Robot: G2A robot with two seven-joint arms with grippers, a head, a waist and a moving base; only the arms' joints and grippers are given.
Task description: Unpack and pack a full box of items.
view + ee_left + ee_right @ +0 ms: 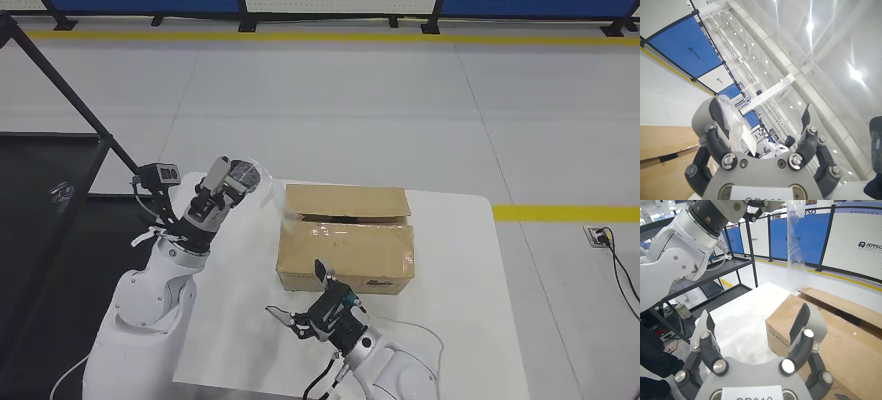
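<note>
Setting: pale grey floor [350, 100] crossed by a yellow line [560, 212], with blue and white partition panels [778, 228] behind; a white rectangular surface [460, 320] carries the work.
Landmark: brown cardboard box [345, 255] at the middle of the surface, its long axis running side to side across the robot's front. A dark gap [340, 216] shows along the top between its flaps.
Task's thing: clear plastic tape strip [796, 247], rising steeply from the box's far-left top corner to the raised arm; its long axis is near vertical.
Left arm: left gripper [761, 113] is above and to the left of the box's far-left corner, pointing upward. Its jaws stand apart, and the strip's upper end clings to one finger pad [715, 111] rather than being pinched.
Right arm: right gripper [756, 313] is low, just in front of the box's near wall toward its left end, apart from it. Its jaws are spread wide, holding nothing.
Step in hand (judged): unsealing; whether the strip's lower end is attached at the corner cannot be told.
Deciding relation (judged): the strip leads up and left from the box, favouring the left arm for pulling it free. The near flap lies just beyond the right gripper, the nearer arm for lifting it.
Risk (judged): the strip may stick to the pad and resist release.
</note>
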